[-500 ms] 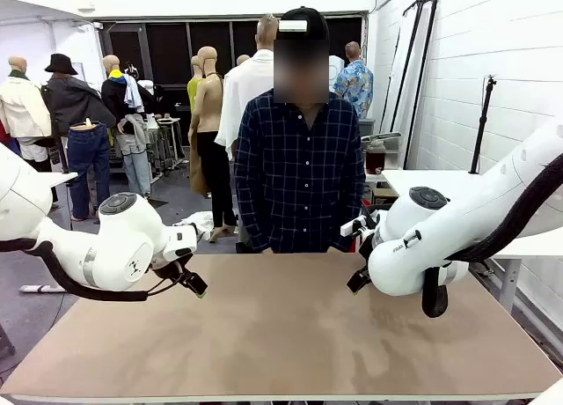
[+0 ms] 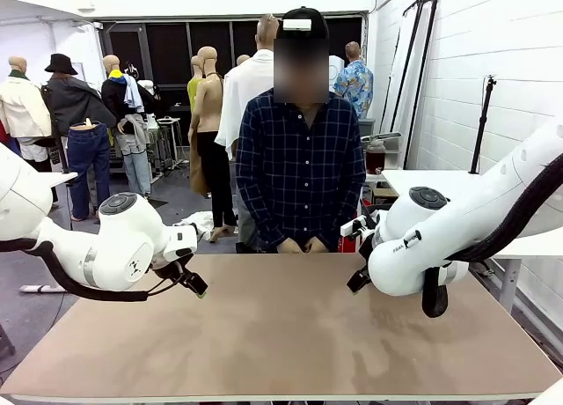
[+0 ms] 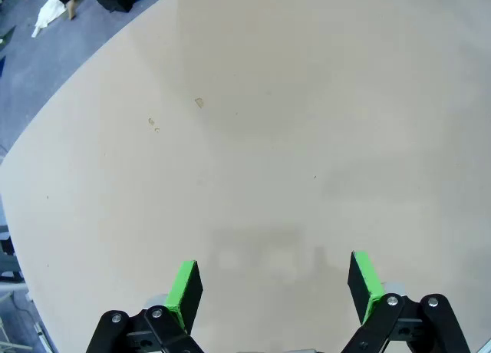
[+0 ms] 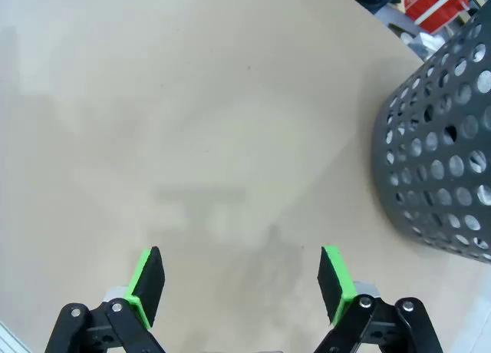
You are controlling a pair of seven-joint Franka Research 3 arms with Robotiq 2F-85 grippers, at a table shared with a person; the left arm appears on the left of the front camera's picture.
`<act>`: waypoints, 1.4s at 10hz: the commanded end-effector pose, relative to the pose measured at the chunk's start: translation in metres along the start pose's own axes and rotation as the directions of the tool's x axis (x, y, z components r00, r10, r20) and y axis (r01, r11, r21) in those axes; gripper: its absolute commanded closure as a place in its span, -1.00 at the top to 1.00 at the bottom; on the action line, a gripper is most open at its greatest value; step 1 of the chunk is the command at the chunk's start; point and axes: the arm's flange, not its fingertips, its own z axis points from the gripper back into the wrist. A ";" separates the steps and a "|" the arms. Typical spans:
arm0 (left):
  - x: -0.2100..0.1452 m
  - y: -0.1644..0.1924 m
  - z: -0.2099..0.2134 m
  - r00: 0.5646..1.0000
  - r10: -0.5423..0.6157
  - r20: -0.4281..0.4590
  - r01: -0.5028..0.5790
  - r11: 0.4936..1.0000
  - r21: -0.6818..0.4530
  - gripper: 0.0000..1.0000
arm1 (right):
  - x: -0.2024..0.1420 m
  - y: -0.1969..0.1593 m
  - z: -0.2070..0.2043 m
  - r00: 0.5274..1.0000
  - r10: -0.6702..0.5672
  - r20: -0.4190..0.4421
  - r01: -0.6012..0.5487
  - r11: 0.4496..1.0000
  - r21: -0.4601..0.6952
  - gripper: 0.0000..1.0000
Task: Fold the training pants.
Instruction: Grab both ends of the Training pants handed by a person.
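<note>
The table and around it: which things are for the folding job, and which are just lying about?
For the job:
- left gripper, open over the table
- right gripper, open too
- the person's hands at the far edge

Just lying about:
- dark holed basket near the right gripper
- white cloth on the floor behind

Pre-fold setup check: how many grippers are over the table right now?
2. The left gripper is above the table's left side and the right gripper above its right side. Both are open and empty. None seems hidden.
</note>
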 end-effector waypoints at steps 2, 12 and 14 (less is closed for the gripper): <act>0.000 0.001 0.000 1.000 0.002 0.000 -0.002 1.000 0.001 1.00 | 0.000 0.000 0.000 1.000 -0.001 0.000 0.001 1.000 0.000 1.00; 0.037 -0.021 0.079 0.999 0.024 -0.040 -0.023 0.999 0.030 1.00 | 0.041 -0.009 0.057 0.999 0.036 0.017 -0.037 0.998 0.053 1.00; 0.050 -0.026 0.105 0.998 0.036 -0.043 -0.035 0.999 0.028 1.00 | 0.054 -0.013 0.086 0.998 0.047 0.035 -0.050 0.996 0.069 1.00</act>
